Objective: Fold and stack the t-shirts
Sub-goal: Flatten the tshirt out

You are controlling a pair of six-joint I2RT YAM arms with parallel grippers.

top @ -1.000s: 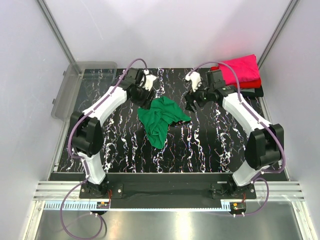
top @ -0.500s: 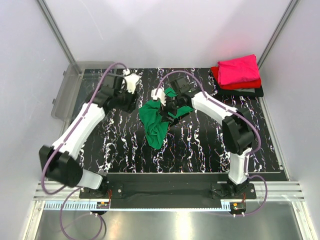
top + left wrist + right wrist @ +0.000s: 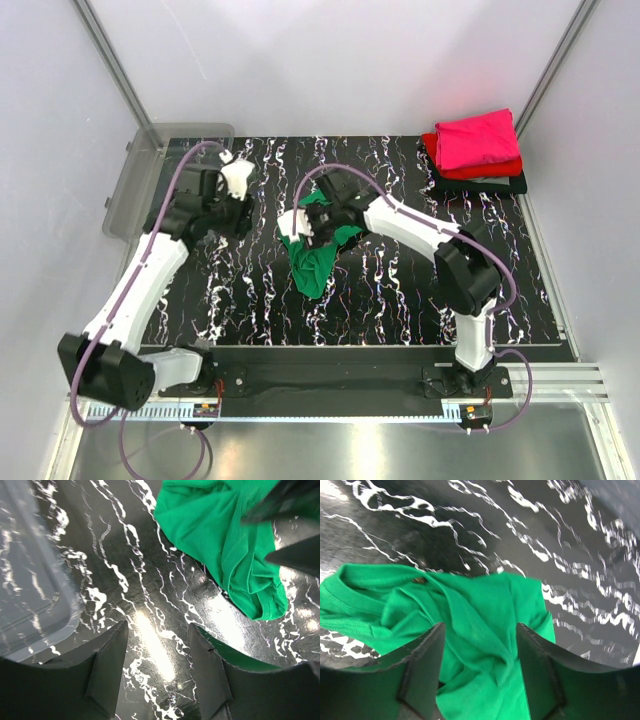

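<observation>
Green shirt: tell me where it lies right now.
In the top view the green shirt lies crumpled near the middle of the table, slightly left of centre, beneath the right gripper. The folded stack sits apart at the far right corner.

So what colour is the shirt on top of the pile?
The top shirt is bright magenta-pink, clearest in the top external view.

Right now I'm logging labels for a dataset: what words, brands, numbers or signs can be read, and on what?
No text can be read in any view.
Green t-shirt: small brownish tag inside the collar, too small and blurred to read.
Magenta-pink t-shirt, red t-shirt, black t-shirt: no print shows.
</observation>
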